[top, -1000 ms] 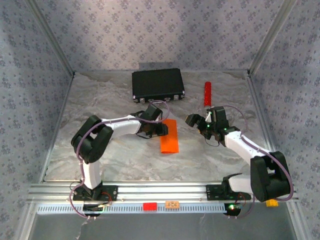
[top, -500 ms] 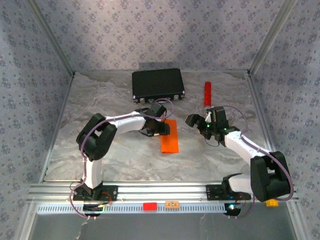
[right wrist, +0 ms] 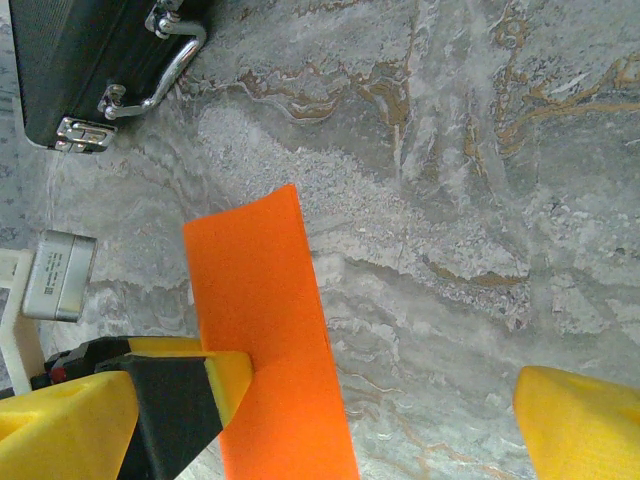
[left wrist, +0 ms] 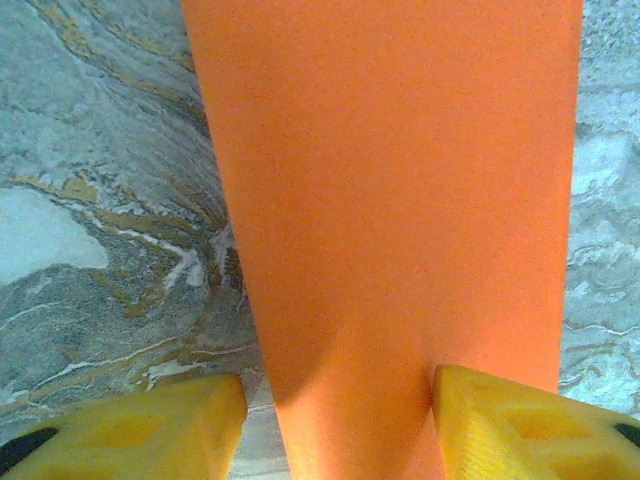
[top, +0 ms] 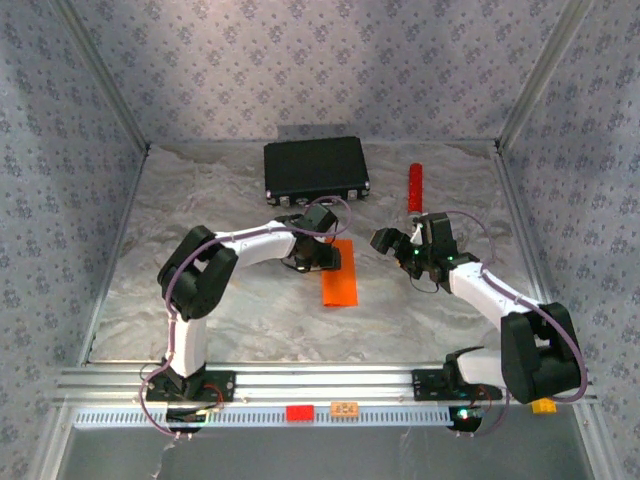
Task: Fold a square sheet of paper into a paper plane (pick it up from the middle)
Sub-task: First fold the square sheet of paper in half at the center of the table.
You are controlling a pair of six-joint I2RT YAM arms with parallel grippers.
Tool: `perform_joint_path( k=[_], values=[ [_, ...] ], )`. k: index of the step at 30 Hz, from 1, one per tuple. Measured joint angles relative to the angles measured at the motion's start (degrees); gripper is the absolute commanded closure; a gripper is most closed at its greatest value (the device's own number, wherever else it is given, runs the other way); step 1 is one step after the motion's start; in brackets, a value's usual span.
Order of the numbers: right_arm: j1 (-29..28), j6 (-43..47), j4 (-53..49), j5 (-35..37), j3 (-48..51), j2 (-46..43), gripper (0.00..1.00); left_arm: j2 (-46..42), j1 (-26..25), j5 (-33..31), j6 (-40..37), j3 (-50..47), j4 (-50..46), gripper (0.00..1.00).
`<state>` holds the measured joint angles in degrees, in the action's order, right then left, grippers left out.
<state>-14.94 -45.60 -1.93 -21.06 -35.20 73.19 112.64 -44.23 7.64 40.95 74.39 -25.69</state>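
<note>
Your orange sheet of paper lay flat mid-tabletop as a folded strip, long axis running near to far, its far end beneath your half-open left end effector, while your right end effector gaped wide alongside.

Case is blocking the far middle. Cylinder is sitting to its right, with a bare lane running between them. Left pincer is straddling the paper from the left. Right pincer is hanging just right of it. Near table is lying open.
</note>
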Motion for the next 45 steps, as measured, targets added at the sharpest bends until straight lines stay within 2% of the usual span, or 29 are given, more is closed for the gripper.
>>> perform_joint_path(
  k=[38, 41, 45],
  values=[
    [-0.1, 0.0, 0.0, 0.0, 0.0, 0.4, 0.03, 1.6, -0.5, -1.3, -1.0, 2.6, -3.0, 0.44],
    [-0.2, 0.0, 0.0, -0.3, 0.0, 0.5, 0.10, 1.6, -0.5, -1.3, -1.1, 2.6, -3.0, 0.44],
    [-0.3, 0.2, 0.6, -2.1, -0.1, 2.1, 0.33, 1.7, -0.5, -1.3, -1.1, 2.6, -3.0, 0.44]
  ],
)
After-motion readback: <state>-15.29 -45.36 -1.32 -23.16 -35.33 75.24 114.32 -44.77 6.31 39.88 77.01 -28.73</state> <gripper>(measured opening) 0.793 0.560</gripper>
